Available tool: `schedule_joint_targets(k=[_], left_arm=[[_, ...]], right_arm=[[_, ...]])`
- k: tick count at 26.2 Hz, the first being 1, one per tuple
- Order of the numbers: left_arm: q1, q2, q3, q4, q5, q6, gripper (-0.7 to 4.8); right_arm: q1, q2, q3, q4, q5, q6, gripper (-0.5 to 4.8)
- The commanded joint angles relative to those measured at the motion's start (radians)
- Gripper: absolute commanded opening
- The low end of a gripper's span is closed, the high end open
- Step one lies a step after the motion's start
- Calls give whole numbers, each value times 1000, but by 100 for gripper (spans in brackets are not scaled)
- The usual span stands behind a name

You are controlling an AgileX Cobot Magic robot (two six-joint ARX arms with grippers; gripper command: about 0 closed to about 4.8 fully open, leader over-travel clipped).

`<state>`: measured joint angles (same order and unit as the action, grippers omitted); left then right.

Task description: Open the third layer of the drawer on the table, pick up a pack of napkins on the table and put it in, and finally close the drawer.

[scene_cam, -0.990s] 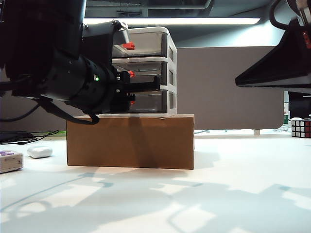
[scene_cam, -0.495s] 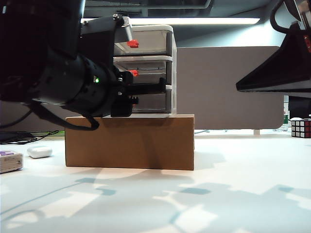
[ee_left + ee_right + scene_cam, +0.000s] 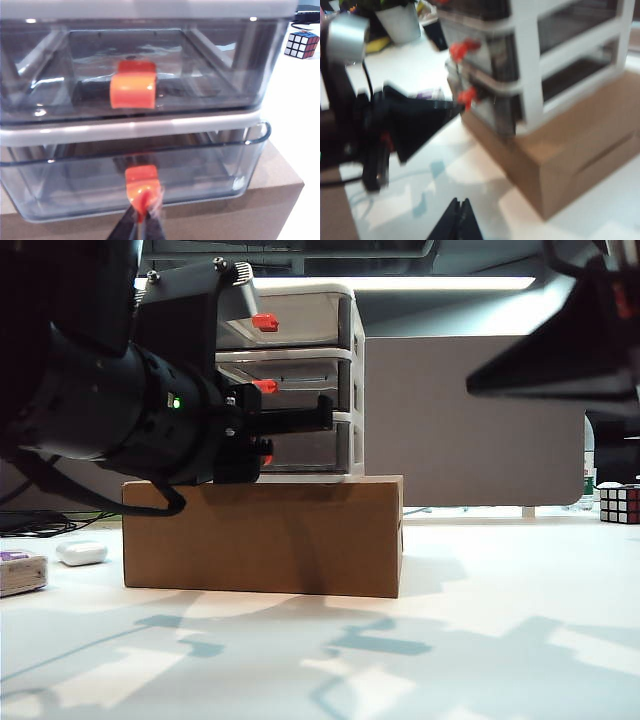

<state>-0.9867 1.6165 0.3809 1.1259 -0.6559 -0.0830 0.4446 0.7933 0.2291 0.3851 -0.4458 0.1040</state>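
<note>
While the left tool (image 3: 141,220) pinches the red handle (image 3: 142,186) of the third layer (image 3: 130,182), that tray juts slightly from the drawer (image 3: 300,380) atop the cardboard box (image 3: 262,535). Hovering above the bench (image 3: 450,640), the right tool (image 3: 458,220) has its jaws together, empty. Far left lies the pack of napkins (image 3: 20,572)

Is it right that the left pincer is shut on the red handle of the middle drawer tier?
Not quite. The left wrist view shows the left pincer shut on the red handle of the third layer, the lowest tier, not the middle one.
</note>
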Motion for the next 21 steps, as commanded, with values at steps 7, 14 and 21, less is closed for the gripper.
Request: schedule_joint_targets(k=[7, 14, 21], left_arm=[[-2, -2, -3, 29, 1, -3, -5], [-1, -2, -3, 32, 5, -3, 1], [0, -2, -3, 31, 5, -2, 99]], right_arm=[[2, 409, 303, 151, -143, -3, -6], [15, 552, 414, 153, -206, 0, -6], [53, 563, 418, 177, -204, 0, -6]])
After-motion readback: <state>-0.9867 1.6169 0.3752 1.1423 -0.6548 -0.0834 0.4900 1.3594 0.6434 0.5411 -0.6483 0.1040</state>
